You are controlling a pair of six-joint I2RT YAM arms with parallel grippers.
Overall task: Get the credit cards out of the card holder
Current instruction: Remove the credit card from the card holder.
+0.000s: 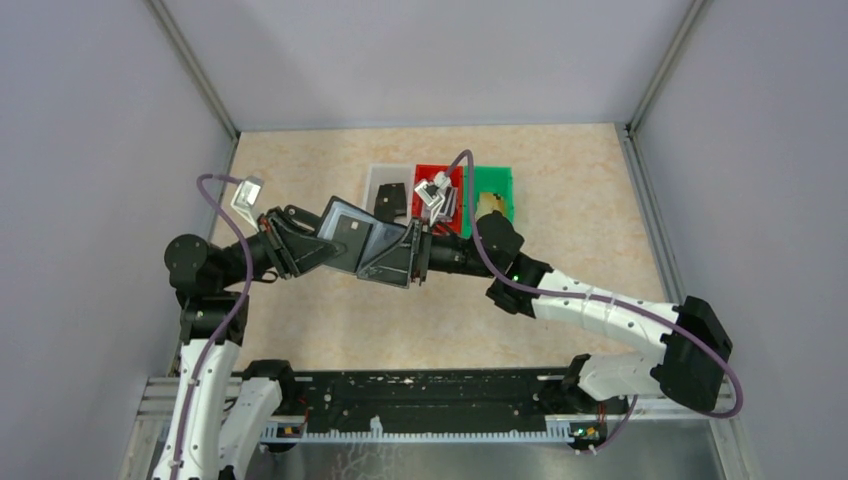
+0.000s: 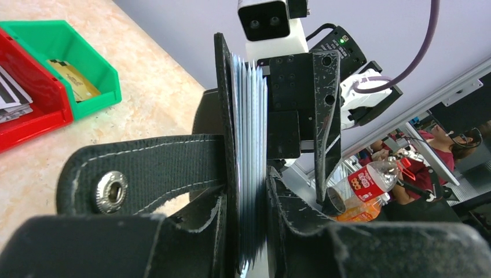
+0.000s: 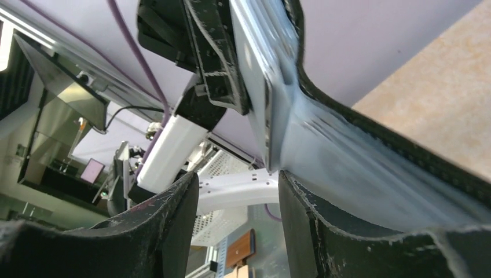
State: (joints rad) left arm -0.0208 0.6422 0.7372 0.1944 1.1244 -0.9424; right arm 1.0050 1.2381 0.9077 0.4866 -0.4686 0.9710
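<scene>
One card holder [image 1: 362, 242] over table [image 1: 580, 200] centre: left gripper [image 2: 250, 231] clamps it, right gripper [image 3: 234, 220] part-open at its edge; a tug may wrench it loose.

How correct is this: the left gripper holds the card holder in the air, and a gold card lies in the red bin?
Wrong bin: the gold card lies in the green bin, not the red bin, as the left wrist view shows. The left gripper does hold the card holder in the air.
</scene>
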